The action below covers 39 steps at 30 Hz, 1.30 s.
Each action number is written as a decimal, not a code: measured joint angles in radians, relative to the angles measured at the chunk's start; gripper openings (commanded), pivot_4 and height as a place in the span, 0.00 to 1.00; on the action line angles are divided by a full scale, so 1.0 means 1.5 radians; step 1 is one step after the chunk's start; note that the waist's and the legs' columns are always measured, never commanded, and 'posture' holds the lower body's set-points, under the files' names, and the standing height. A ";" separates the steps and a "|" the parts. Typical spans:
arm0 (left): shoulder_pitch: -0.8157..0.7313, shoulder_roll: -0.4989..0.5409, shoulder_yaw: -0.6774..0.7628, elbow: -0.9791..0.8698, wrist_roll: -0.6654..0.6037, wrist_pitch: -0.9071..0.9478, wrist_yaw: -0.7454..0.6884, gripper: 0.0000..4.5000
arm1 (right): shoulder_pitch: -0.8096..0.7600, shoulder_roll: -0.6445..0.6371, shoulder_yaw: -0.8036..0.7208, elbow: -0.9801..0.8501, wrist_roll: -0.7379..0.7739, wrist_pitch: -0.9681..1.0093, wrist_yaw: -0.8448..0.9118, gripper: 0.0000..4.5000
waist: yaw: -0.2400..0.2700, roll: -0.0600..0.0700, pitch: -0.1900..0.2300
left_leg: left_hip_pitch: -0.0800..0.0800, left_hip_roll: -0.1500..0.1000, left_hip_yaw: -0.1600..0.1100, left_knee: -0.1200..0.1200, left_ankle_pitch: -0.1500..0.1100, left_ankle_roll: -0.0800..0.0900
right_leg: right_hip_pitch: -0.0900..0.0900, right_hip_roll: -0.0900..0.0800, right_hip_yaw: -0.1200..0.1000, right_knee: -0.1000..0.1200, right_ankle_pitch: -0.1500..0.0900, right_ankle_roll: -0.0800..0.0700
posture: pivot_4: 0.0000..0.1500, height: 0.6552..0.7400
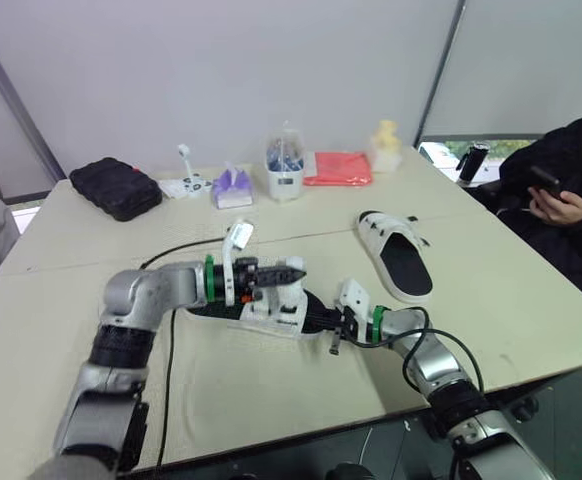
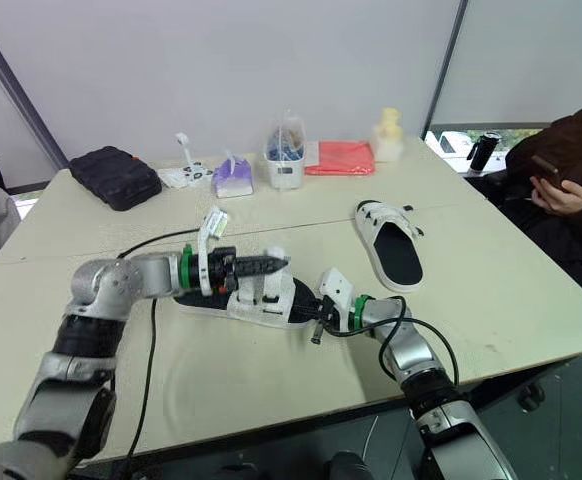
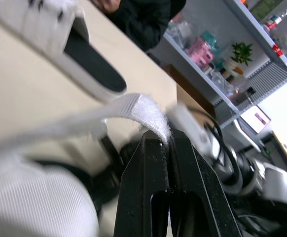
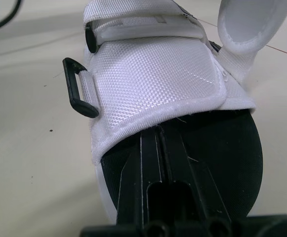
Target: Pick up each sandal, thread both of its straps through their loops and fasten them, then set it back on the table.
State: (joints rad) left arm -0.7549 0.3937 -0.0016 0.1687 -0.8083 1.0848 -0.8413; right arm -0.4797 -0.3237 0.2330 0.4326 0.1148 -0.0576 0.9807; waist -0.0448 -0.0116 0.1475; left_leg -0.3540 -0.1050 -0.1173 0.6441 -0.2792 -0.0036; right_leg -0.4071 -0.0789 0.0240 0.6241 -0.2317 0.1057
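Left arm: bent at the elbow, with the forearm lying level and reaching to the right over the near sandal.
Left gripper (image 1: 294, 272): fingers pressed together, pinching the tip of a white strap (image 3: 133, 111) just above the sandal.
Near sandal (image 1: 271, 312): white with a black footbed, lying flat on the table (image 1: 531, 300) between the two grippers. A black loop (image 4: 77, 89) stands out from the side of its wide band.
Right gripper (image 4: 158, 131): fingers closed against each other and lying on the black footbed, with the tips at the edge of the white band.
Right arm: comes in low from the near right, forearm pointing left.
Second sandal (image 1: 401, 255): lies apart on the table, further back and to the right.
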 measured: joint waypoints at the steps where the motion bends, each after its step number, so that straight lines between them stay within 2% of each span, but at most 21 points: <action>1: -0.001 -0.002 -0.010 0.015 0.012 -0.014 -0.006 0.01 | 0.000 0.000 0.001 0.000 0.000 0.000 0.002 0.00 | 0.000 0.000 0.000 | 0.000 0.000 0.000 -0.001 0.000 0.000 | 0.000 0.000 0.000 0.000 0.000 0.000 | 1.00 1.00; 5: -0.003 -0.018 -0.044 0.108 0.073 -0.075 -0.041 0.01 | 0.001 0.000 0.000 -0.003 0.000 -0.001 0.001 0.00 | 0.001 0.000 0.000 | -0.001 0.000 0.000 -0.001 0.000 0.000 | -0.001 0.000 0.000 0.000 0.000 0.000 | 1.00 1.00; 9: -0.023 -0.017 -0.054 0.133 0.095 -0.079 -0.079 0.01 | 0.004 -0.001 0.000 -0.007 0.000 0.000 -0.002 0.00 | 0.001 0.000 0.000 | -0.001 0.000 0.000 -0.001 0.000 0.000 | -0.001 0.000 0.000 0.000 0.000 0.000 | 1.00 1.00; 32: -0.010 0.001 -0.044 0.117 0.113 -0.033 -0.126 0.01 | 0.008 0.000 0.000 -0.014 0.000 0.002 -0.010 0.00 | 0.001 0.000 0.000 | -0.001 0.000 0.000 -0.001 0.000 0.000 | -0.001 0.000 0.000 0.000 0.000 0.000 | 1.00 1.00; 39: 0.012 0.009 -0.087 0.079 0.158 -0.084 -0.133 0.01 | 0.009 0.000 0.000 -0.014 -0.001 0.002 -0.010 0.00 | 0.001 0.000 0.000 | -0.001 0.000 0.000 -0.001 0.000 0.000 | -0.001 0.000 0.000 -0.001 0.000 0.000 | 1.00 1.00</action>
State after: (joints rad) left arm -0.7368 0.4066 -0.1320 0.2868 -0.5715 0.9580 -1.0412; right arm -0.4662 -0.3230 0.2337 0.4124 0.1135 -0.0553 0.9651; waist -0.0437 -0.0117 0.1476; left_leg -0.3549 -0.1044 -0.1179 0.6425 -0.2792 -0.0040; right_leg -0.4082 -0.0789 0.0244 0.6231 -0.2317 0.1057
